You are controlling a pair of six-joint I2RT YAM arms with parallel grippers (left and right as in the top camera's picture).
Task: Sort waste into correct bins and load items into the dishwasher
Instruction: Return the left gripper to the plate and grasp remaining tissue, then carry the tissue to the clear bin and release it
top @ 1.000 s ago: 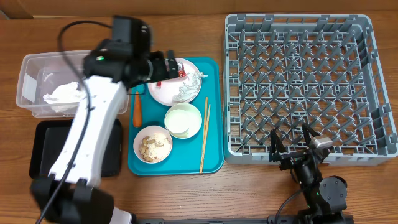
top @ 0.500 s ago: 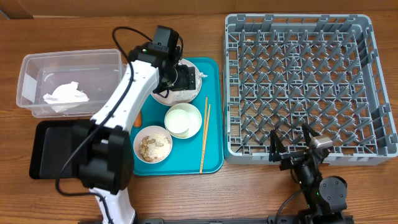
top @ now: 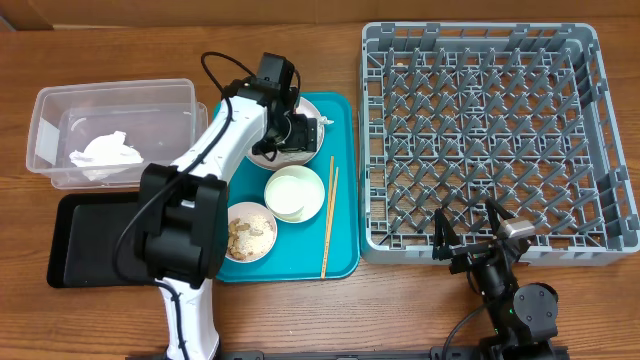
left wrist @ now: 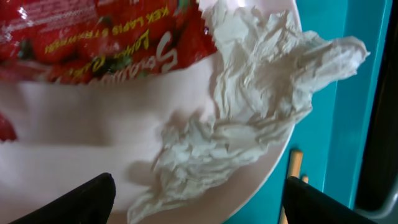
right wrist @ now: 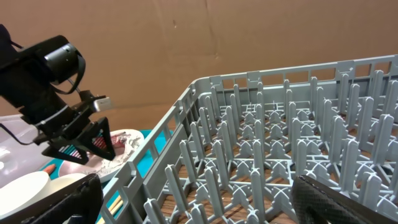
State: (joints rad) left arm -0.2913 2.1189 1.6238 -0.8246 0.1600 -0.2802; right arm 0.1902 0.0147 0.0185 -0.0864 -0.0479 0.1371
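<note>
Left arm [top: 215,150] reaching over plate [left wrist: 93,130], left tool [left wrist: 199,196] wide above crumpled tissue [left wrist: 249,93], right tool [top: 468,228] wide by dish rack [top: 480,30]

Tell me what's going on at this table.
The left pincer hangs open over the white plate on the teal tray, its jaws either side of a crumpled tissue beside a red wrapper. The right pincer sits open by the grey dish rack, holding nothing. A second tissue already lies in the clear tub.

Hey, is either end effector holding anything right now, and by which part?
Nothing is held. The left end effector is open over the crumpled tissue on the plate; the right end effector is open and empty.
</note>
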